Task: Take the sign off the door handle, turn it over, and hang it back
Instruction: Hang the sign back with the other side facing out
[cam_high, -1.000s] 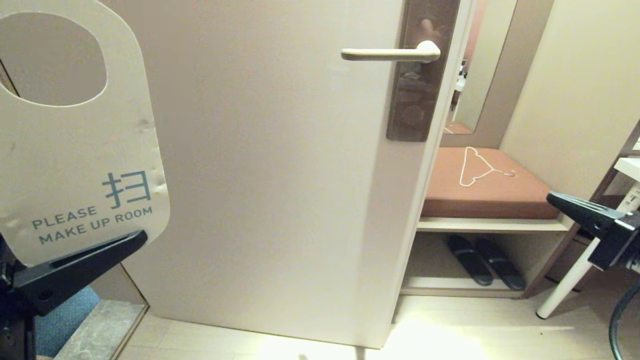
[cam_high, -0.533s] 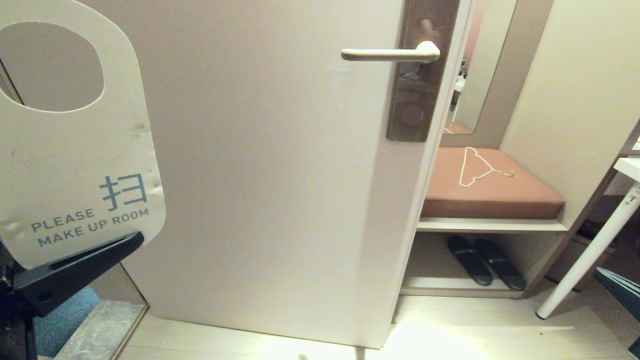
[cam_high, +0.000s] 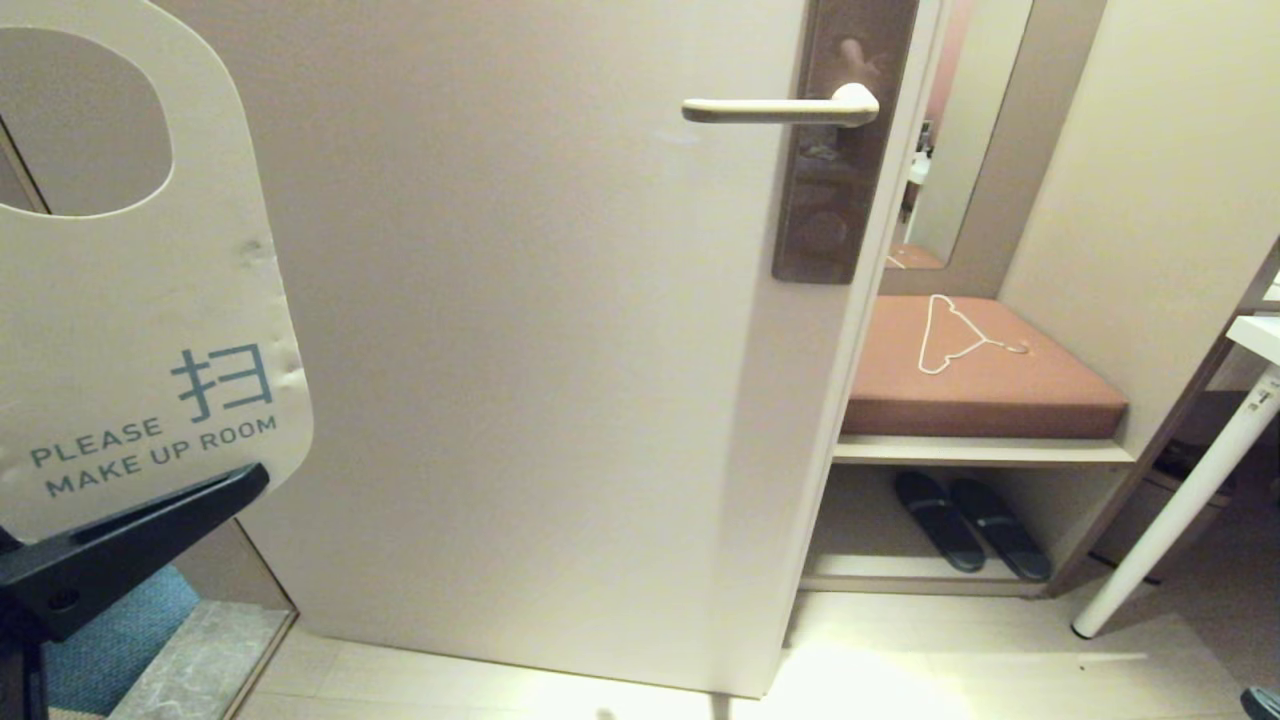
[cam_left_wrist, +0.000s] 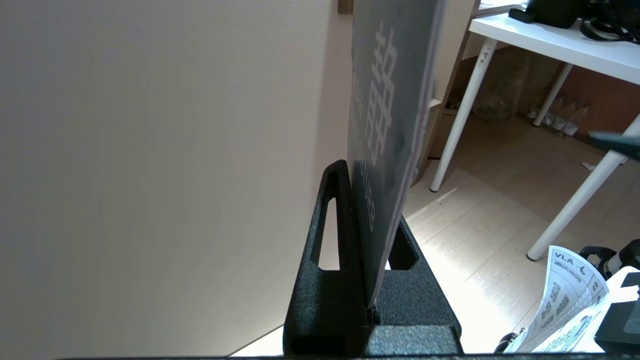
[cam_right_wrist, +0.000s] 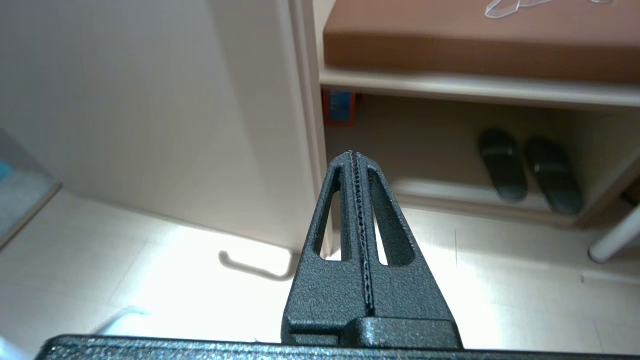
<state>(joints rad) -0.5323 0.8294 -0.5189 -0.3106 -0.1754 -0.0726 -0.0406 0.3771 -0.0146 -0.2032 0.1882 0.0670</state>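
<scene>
One pale, smooth door fills the head view, its single straight beige handle bare on a dark metal plate. Well to the handle's left, the left gripper is clamped on the lower edge of one flat, rounded sign, held upright with the white "PLEASE MAKE UP ROOM" face and oval hole toward the head camera. The right gripper, fingers pressed together on nothing, is held well above the floor. Beside the door: one brown cushion, one wire hanger, two dark slippers.
</scene>
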